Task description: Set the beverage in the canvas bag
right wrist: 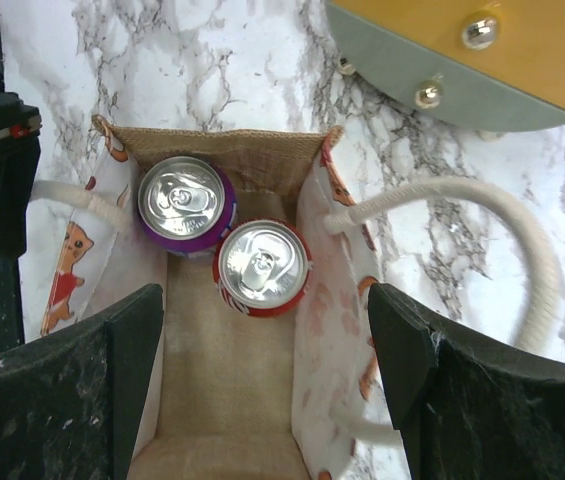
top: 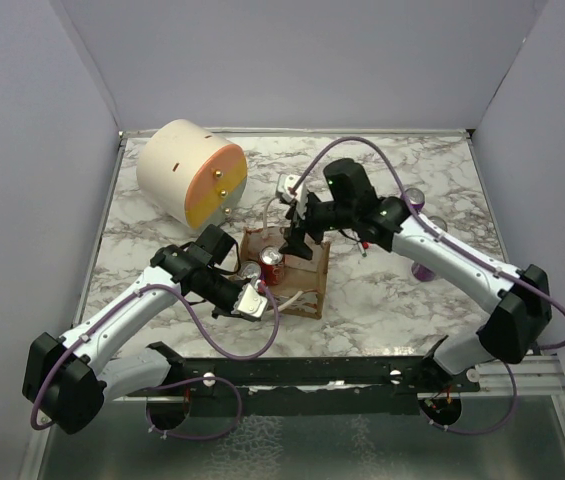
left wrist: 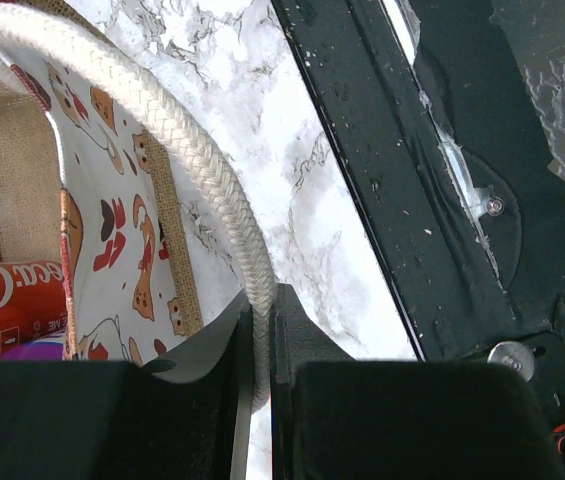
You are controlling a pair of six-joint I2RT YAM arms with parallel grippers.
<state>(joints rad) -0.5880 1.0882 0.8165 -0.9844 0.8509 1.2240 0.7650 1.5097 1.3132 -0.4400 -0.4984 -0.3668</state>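
Left arm (top: 122, 320) is bending at the elbow, angling inward | left gripper (left wrist: 262, 330) is pinching shut on a rope handle (left wrist: 212, 180) | right arm (top: 452, 260) is stretching inward | right gripper (right wrist: 267, 320) is steeply tilted, jaws standing apart, gripping nothing.

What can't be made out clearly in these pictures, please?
Top view: loose purple can, partly hidden by the right arm; its label too small to read.
Right wrist view: bagged purple can shows mostly its lid; label out of sight. Cream-and-orange cylinder cut off by the top edge.
Left wrist view: red can cut off by the left edge and the canvas bag's wall.
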